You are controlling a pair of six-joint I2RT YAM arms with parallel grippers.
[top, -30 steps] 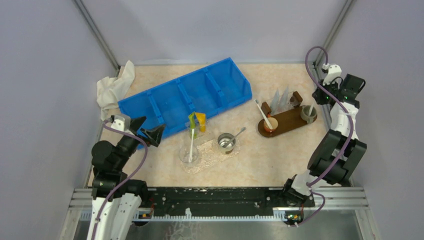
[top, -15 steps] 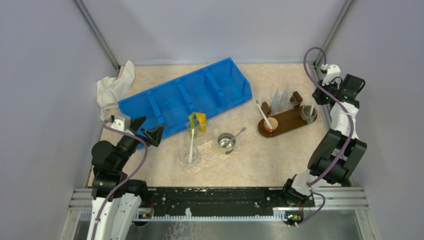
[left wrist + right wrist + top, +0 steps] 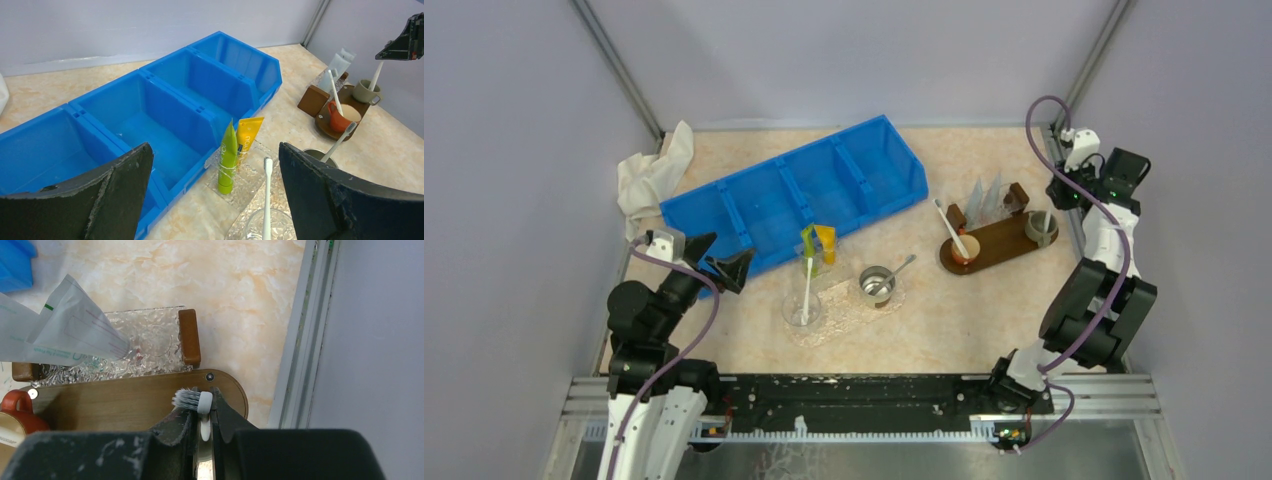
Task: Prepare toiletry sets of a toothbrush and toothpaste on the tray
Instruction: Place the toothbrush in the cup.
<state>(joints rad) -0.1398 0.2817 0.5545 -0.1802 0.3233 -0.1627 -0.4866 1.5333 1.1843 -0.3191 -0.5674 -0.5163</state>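
Note:
A brown wooden tray (image 3: 999,246) lies at the right. On it an orange cup (image 3: 962,251) holds a toothbrush (image 3: 948,224). A grey cup (image 3: 1041,231) on the tray holds another toothbrush (image 3: 203,402), and my right gripper (image 3: 202,412) is shut on its neck just below the bristles. White toothpaste tubes (image 3: 60,335) lean in a clear holder behind the tray. Green toothpaste (image 3: 227,160) and yellow toothpaste (image 3: 246,137) stand mid-table beside a glass with a toothbrush (image 3: 266,195). My left gripper (image 3: 214,150) hangs open and empty near the blue bin.
A blue divided bin (image 3: 794,195) runs diagonally across the back left. A crumpled white cloth (image 3: 652,175) lies at the far left. A metal cup (image 3: 877,284) with a toothbrush stands mid-table. The right wall post (image 3: 300,340) is close to my right gripper.
My right wrist has shifted slightly toward the back left above the grey cup. The left arm and the table objects have not moved.

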